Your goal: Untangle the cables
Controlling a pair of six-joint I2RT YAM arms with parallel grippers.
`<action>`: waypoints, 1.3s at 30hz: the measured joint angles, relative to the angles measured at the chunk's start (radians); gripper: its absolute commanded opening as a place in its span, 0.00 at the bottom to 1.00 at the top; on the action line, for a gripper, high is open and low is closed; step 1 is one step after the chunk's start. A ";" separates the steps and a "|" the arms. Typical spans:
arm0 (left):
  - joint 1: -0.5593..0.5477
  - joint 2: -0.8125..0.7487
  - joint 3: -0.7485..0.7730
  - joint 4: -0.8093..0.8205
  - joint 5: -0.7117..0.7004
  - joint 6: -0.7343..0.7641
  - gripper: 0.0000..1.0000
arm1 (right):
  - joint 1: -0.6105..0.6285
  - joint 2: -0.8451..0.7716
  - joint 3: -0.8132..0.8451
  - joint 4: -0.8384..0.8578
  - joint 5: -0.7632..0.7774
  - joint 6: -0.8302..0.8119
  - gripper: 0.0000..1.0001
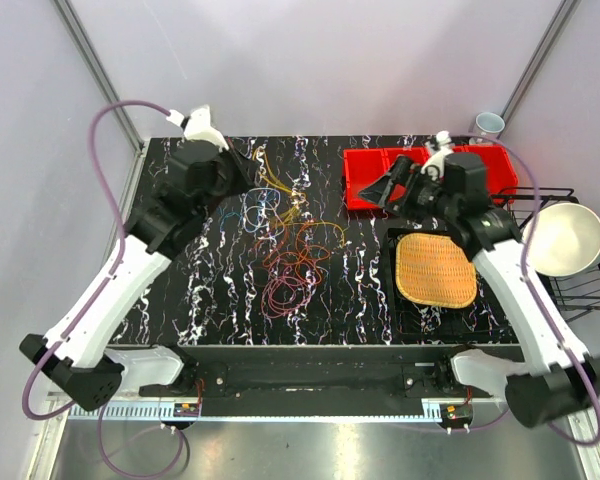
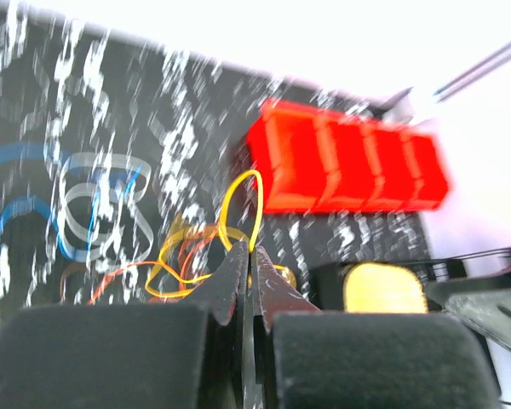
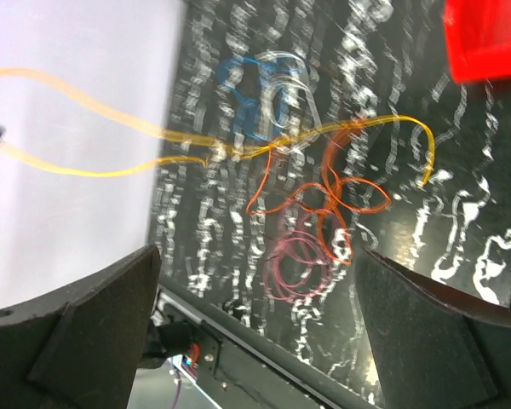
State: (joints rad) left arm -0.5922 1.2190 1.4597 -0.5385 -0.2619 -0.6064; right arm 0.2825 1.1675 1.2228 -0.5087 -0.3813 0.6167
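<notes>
left gripper (image 2: 249, 253) seemingly on yellow cable (image 2: 225, 204)

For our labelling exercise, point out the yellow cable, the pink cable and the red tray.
yellow cable (image 2: 249, 173): left wrist view, top of its loop.
pink cable (image 3: 278, 267): right wrist view, left edge of its coil.
red tray (image 2: 349, 166): left wrist view, its side wall.

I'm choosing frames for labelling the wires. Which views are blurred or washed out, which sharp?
Top external view: sharp, evenly lit, tangled coloured cables clear on the black marbled table. Left wrist view: motion-smeared, red plastic bin streaked, top blown out white; only the thin yellow cable pinched in the left gripper reads. Right wrist view: streaked too, yellow cable ghosted against the pale wall.
</notes>
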 measured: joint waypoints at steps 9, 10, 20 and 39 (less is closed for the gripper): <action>0.000 -0.015 -0.002 -0.045 0.123 0.121 0.04 | 0.004 -0.150 0.033 -0.016 -0.134 -0.025 1.00; 0.000 -0.001 -0.009 -0.055 0.141 0.133 0.04 | 0.005 -0.142 0.032 -0.016 -0.160 -0.037 1.00; 0.000 0.201 0.043 -0.156 0.157 0.108 0.00 | 0.110 -0.051 -0.111 0.084 -0.226 -0.195 1.00; 0.020 0.512 0.362 -0.239 0.183 0.113 0.00 | 0.197 0.354 -0.126 0.417 -0.133 -0.406 1.00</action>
State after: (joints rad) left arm -0.5720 1.7309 1.8217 -0.7773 -0.0788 -0.4934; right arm 0.4797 1.5215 1.0966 -0.0917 -0.5140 0.2111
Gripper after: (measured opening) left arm 0.008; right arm 0.994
